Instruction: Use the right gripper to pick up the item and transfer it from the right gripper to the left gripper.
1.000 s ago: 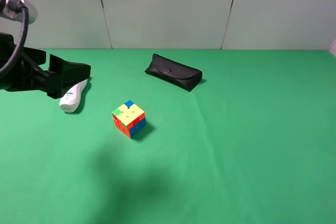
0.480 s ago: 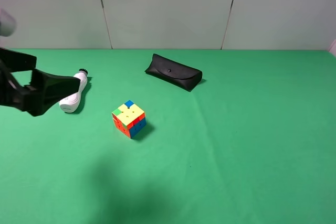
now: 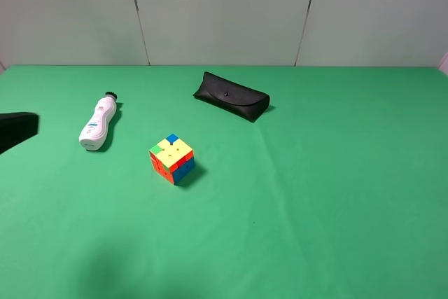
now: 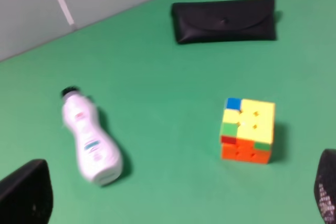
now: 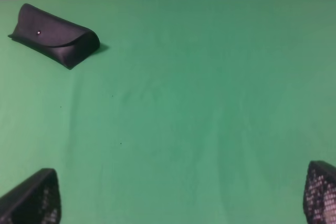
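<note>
The item, a small white bottle (image 3: 98, 122) with a black cap, lies on its side on the green table at the left, cap toward the back wall. It also shows in the left wrist view (image 4: 89, 140). My left gripper (image 4: 176, 198) is open and empty, well back from the bottle. In the high view only a black tip (image 3: 17, 129) shows at the left edge. My right gripper (image 5: 176, 195) is open and empty over bare green cloth. It is out of the high view, and the bottle does not show in the right wrist view.
A multicoloured puzzle cube (image 3: 171, 159) stands right of the bottle, also in the left wrist view (image 4: 248, 129). A black glasses case (image 3: 231, 96) lies at the back middle and shows in both wrist views (image 4: 224, 19) (image 5: 55, 35).
My left arm has drawn back to the left, almost out of the high view. The bottle, earlier partly covered by the left jaws, now lies fully uncovered on the table.
</note>
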Controlling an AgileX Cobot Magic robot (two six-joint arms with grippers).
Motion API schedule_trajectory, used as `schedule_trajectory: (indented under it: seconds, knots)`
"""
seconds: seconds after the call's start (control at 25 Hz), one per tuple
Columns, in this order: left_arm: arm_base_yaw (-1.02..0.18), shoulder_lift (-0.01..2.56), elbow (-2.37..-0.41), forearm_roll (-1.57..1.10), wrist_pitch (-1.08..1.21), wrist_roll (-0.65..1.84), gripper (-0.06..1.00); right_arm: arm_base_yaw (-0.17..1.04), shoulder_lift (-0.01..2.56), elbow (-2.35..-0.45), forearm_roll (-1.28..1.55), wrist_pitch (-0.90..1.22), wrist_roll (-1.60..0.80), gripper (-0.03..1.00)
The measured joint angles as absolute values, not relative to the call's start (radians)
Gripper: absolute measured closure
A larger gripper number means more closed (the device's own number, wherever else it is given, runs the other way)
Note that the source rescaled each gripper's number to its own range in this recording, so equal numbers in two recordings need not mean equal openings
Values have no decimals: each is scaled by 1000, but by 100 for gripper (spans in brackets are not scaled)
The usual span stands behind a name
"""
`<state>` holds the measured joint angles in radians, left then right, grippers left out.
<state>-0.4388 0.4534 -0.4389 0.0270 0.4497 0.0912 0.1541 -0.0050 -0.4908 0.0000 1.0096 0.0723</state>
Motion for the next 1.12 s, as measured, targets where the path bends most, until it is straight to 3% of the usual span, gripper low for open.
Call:
schedule_trajectory:
  seconds: [0.48,1.12]
  knots:
    - [-439,152,-439,105,683,-31,-5,154,-5,-491,0,1011,72,-3]
    - [-439,119,-524,87,1090,-50,-6,154,-5,-491,0,1011,72,-3]
